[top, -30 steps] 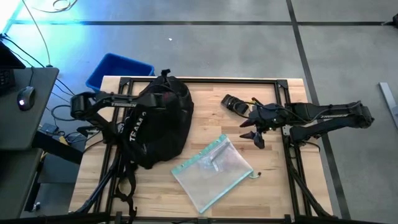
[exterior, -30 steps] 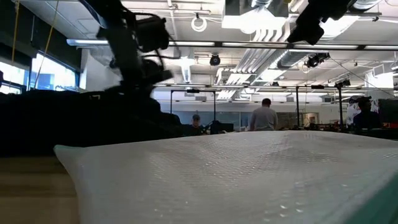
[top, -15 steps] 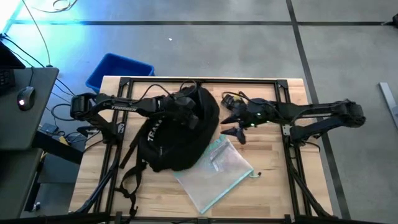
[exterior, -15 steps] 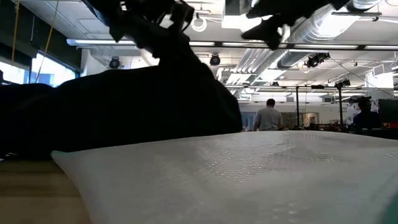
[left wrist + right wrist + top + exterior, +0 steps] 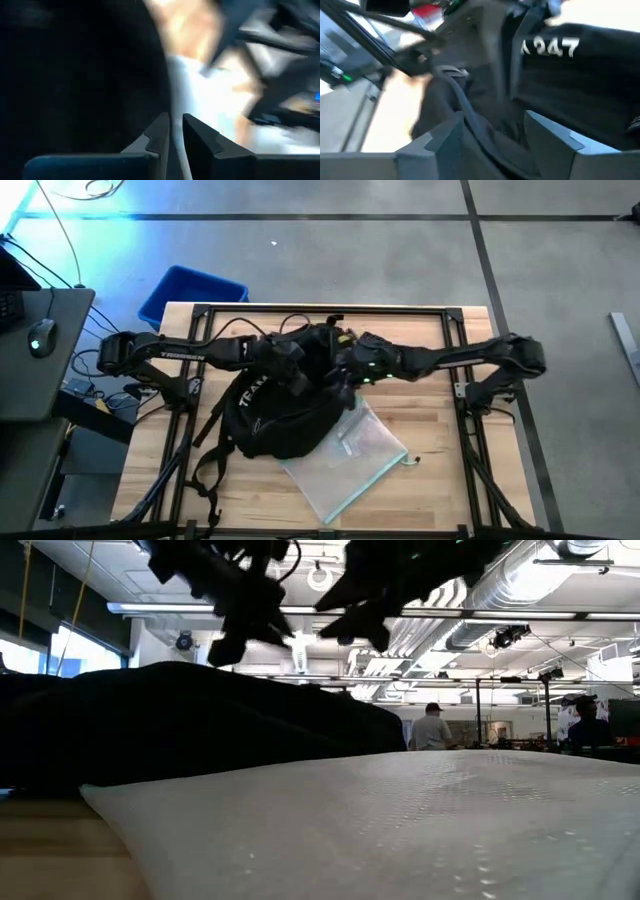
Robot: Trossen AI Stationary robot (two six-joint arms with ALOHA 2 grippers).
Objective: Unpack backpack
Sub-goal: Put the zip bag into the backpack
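The black backpack lies in the middle of the table, white lettering up, its right side resting on a clear plastic bag. Its straps trail toward the near left edge. My left gripper hovers over the backpack's far top, beside the fabric, with a narrow gap between its fingers and nothing in it. My right gripper comes in from the right at the same top end, open. Its fingers stand on either side of a dark fold of the backpack; I cannot tell whether they touch it.
A blue bin stands on the floor past the table's far left corner. A desk with a mouse is off to the left. Bare wood lies at the near right. People stand in the room behind.
My left gripper has gone toward the table's right, dragging the backpack's top end with it, so that the backpack turned and came onto the plastic bag. In the last half second the backpack has sunk flatter. My right gripper has swept toward the table's left and down to the backpack.
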